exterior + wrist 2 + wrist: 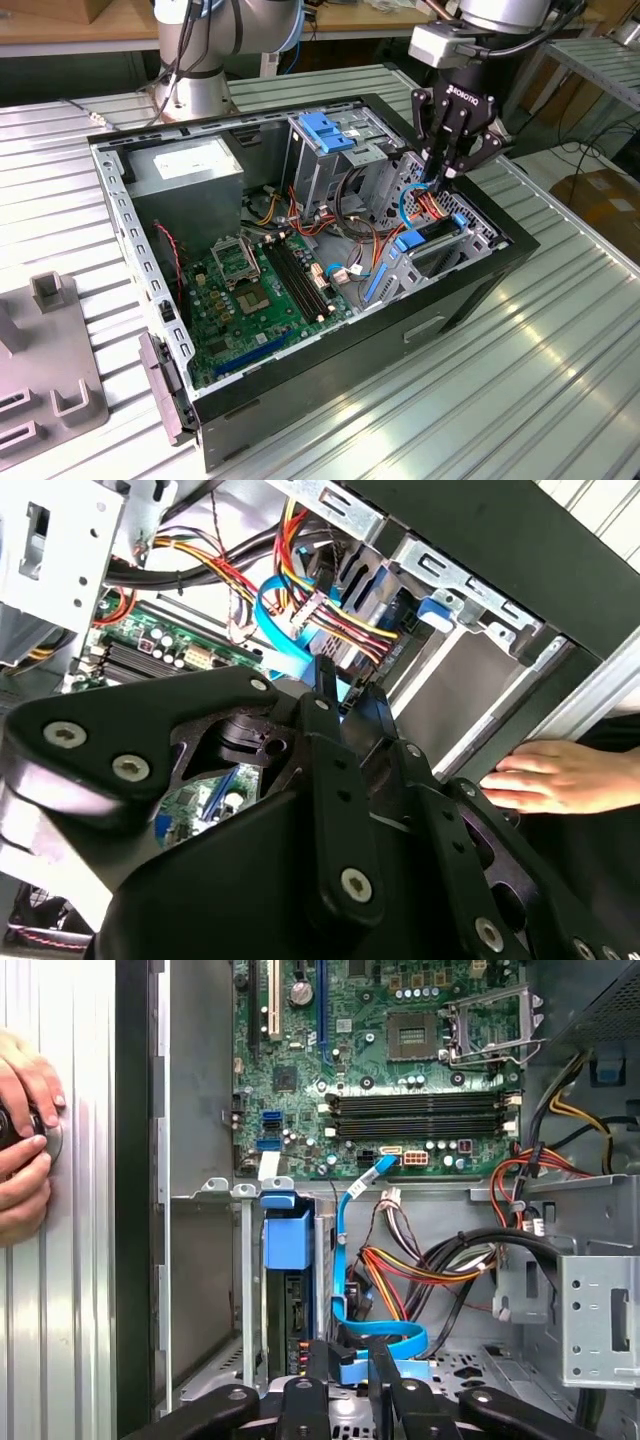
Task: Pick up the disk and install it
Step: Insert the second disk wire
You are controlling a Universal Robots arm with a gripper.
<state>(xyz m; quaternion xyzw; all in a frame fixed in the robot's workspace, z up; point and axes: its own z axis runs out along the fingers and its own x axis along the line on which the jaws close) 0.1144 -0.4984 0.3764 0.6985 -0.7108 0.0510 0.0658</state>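
Note:
The disk (296,1305) stands on edge in the narrow bay at the front corner of the open computer case (470,290), with its blue rail tab (287,1239) on top. In the exterior view the disk (437,232) shows as a dark strip between blue rail ends. My gripper (441,178) hangs just above that bay, over the blue data cable (372,1338) and the coloured power wires. Its fingers (316,1360) stand a narrow gap apart in both wrist views, open, with nothing between them (350,1355) (348,685).
A drive cage with a blue top (330,132) and a grey power-supply box (190,165) sit at the back of the case, and the green motherboard (255,290) lies on its floor. A person's hand (560,776) (22,1140) rests outside the case wall. A grey fixture (50,370) stands at the exterior view's left.

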